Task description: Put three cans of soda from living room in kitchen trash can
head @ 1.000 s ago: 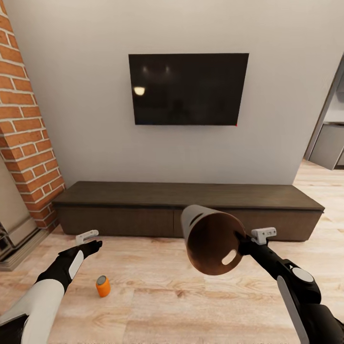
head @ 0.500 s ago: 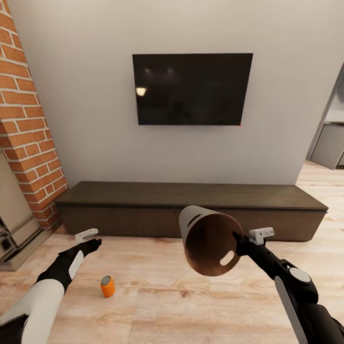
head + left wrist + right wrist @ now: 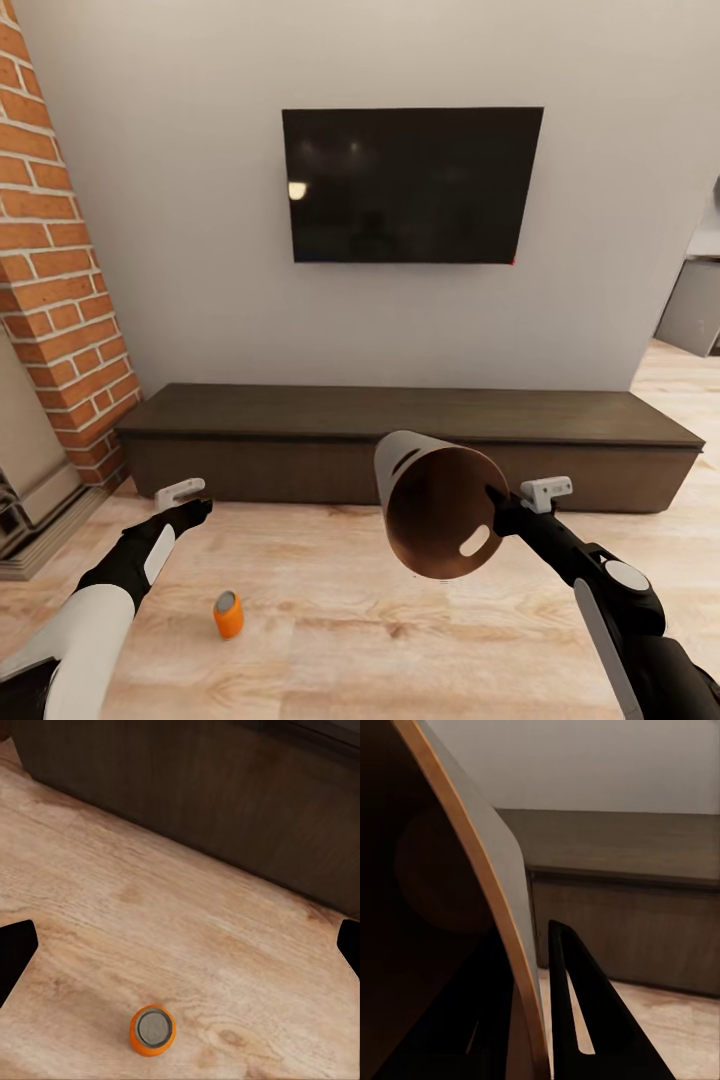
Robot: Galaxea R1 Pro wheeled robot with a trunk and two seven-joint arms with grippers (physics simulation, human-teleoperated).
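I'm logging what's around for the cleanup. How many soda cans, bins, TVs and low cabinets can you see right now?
Soda cans: 1, orange, on the floor
Bins: 1, held by the right tool
TVs: 1
Low cabinets: 1
Total: 4

No readable text, labels, brands or numbers anywhere: none on the orange can, the bin or the black TV.
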